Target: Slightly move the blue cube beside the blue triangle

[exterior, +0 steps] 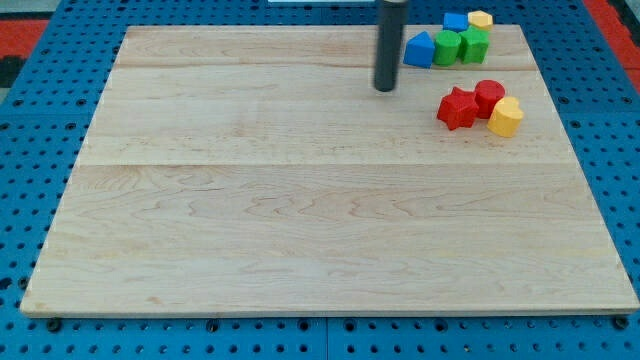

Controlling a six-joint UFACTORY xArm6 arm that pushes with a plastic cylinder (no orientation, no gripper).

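Note:
The blue cube (456, 21) sits at the view's top right, touching a yellow block (481, 19) on its right. The blue triangle (419, 49) lies below and left of the cube, touching a green block (447, 47), with a second green block (474, 44) beside that. My tip (385, 88) is on the board just left of and slightly below the blue triangle, apart from it, and well left of and below the blue cube.
A red star-shaped block (457, 107), a red round block (489, 95) and a yellow block (505, 117) cluster at the right, below the green blocks. The wooden board (300, 220) lies on a blue pegboard surface.

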